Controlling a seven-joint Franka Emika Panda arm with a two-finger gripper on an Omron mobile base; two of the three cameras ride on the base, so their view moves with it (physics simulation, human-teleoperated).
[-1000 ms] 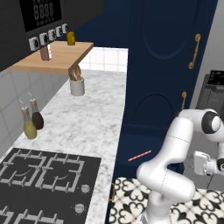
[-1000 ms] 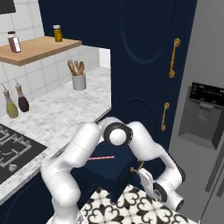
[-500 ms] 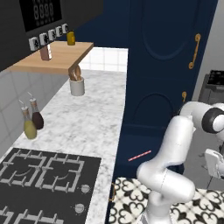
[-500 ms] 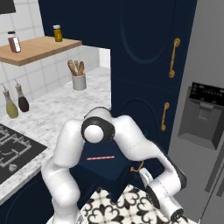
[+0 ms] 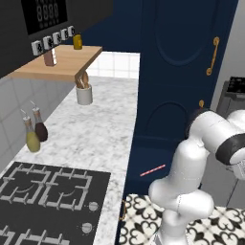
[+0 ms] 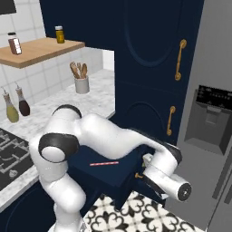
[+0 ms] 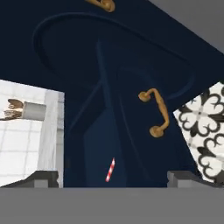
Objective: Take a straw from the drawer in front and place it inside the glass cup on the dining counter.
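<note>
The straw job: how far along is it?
Done: the drawer stands open, with the straw lying inside. In hand: nothing; the gripper is open, apart from the straw. Left: grasping the straw, lifting it and putting it in the cup.

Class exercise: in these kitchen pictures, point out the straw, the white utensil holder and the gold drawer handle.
straw (image 6: 103, 163), right base view, middle of its length, lying in the open drawer.
white utensil holder (image 5: 84, 95), left base view, front of its wall.
gold drawer handle (image 7: 157, 111), hand view, middle of the curved bar.
</note>
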